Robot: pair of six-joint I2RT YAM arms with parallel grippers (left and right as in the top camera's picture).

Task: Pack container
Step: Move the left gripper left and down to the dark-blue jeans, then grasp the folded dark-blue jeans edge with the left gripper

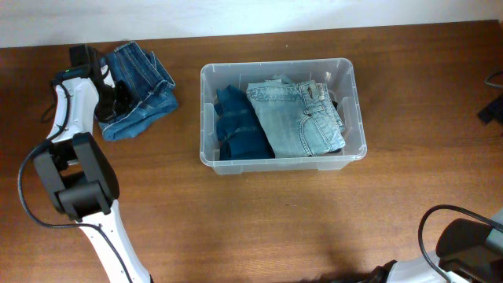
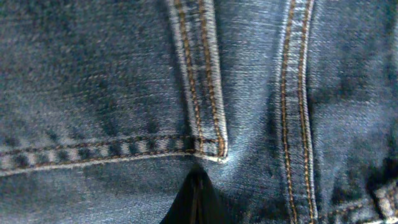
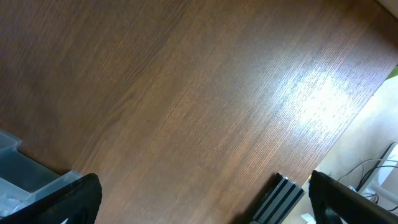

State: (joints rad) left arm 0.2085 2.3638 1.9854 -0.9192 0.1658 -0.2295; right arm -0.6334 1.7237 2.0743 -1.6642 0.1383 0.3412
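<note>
Overhead: left gripper (image 1: 119, 99) rests on folded jeans (image 1: 145, 82) left of the container (image 1: 283, 163), jaws closed. Right wrist: right gripper (image 3: 202, 200) jaws wide open above the table (image 3: 186, 93).

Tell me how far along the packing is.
Done: dark blue folded jeans and light blue folded jeans lie in the clear plastic bin. In hand: nothing; the left fingers are over the mid-blue denim garment on the brown wooden table. Left: moving it into the bin.

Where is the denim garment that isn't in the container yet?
Overhead view: the loose denim garment lies at the far left of the table, left of the container, under the left gripper, which is shut but not holding it.
</note>
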